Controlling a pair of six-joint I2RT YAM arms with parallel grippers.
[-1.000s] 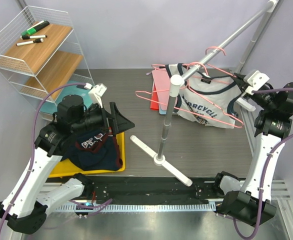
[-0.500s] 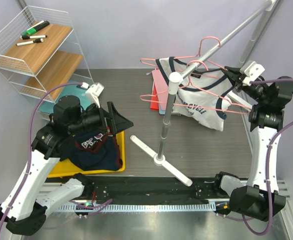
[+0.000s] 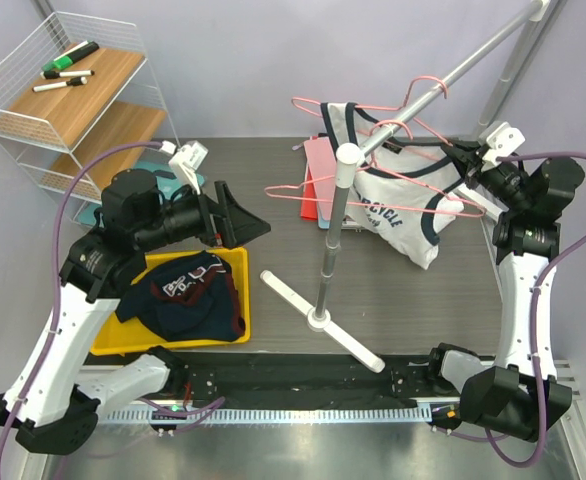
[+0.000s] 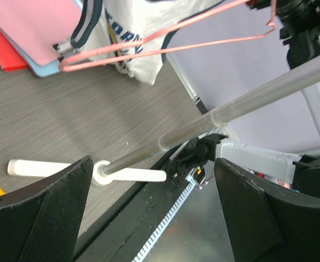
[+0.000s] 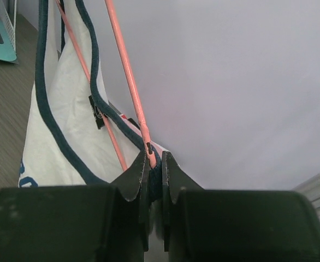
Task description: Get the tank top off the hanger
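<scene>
The tank top (image 3: 398, 195) hangs on the hanger (image 5: 130, 82), which is hooked over the rail (image 3: 473, 62). The right gripper (image 5: 155, 164) is clenched on the top's navy trim at the hanger's tip; whether the wire is nipped too I cannot tell. The step looks like peeling that shoulder off. The next move calls for drawing the trim outward past the tip without unhooking the hanger. The wall stands close behind that arm, so open room lies down toward the table. The left gripper (image 3: 241, 218) hangs released short of the pole (image 3: 331, 240), free to steady the hanger.

Robot lab test cell, plain grey walls (image 3: 253, 60), staged garment rack (image 3: 335, 240), wire shelf (image 3: 113, 68)
</scene>
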